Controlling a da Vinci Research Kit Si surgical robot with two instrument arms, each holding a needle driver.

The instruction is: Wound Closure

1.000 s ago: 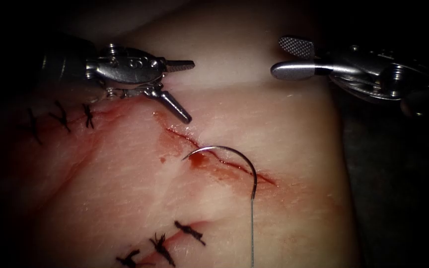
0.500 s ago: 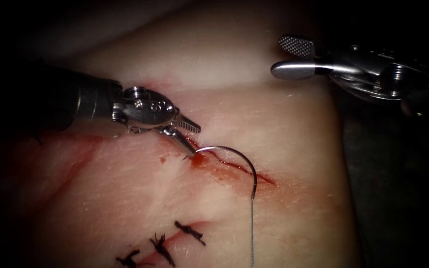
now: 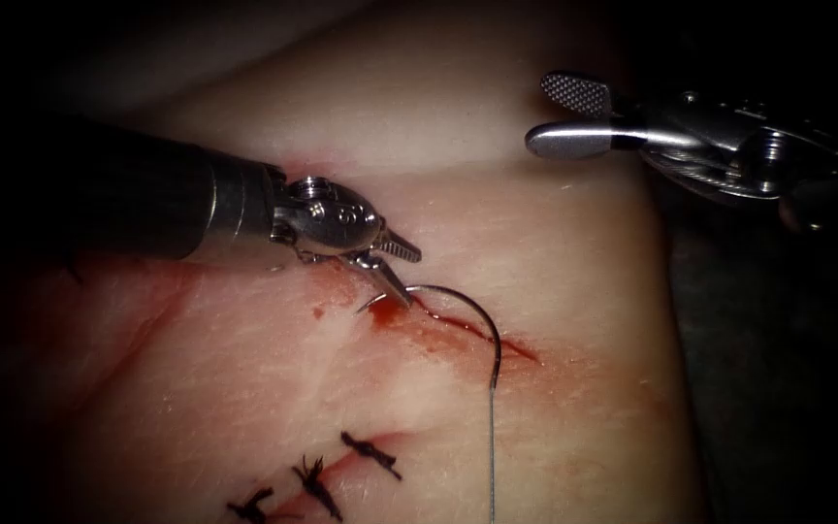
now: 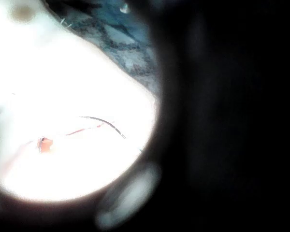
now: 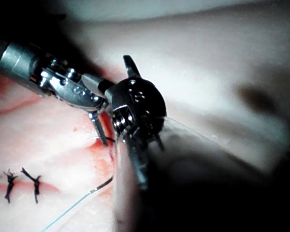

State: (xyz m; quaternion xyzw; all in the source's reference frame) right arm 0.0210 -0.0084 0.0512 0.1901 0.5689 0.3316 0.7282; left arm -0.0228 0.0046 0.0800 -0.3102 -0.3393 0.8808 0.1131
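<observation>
The curved needle (image 3: pixel 458 303) lies arched over the cut (image 3: pixel 511 347) in the tissue (image 3: pixel 535 252), and neither tool holds it. Its tip rests left of the cut by a spot of red fluid (image 3: pixel 387 312); I cannot tell whether the tip is in the tissue. Thread (image 3: pixel 492 456) runs down from its tail. My left tool (image 3: pixel 409 279) has its jaws open, the lower one touching down beside the needle just behind the tip. My right tool (image 3: pixel 540 112) hangs open and holding nothing, high on the right. The left wrist view shows the needle (image 4: pixel 108 123). The right wrist view shows one left-tool finger (image 5: pixel 100 129) and the thread (image 5: pixel 72 205).
Finished black stitches (image 3: pixel 317 480) close another cut near the front. The tissue's right edge (image 3: pixel 676 320) drops off into dark bench. A pale fatty band (image 3: pixel 419 126) crosses the far side of the tissue.
My left tool came down and to the right from the upper left to the needle's tip end, its jaws narrowing. The needle, thread and right tool stayed put.
</observation>
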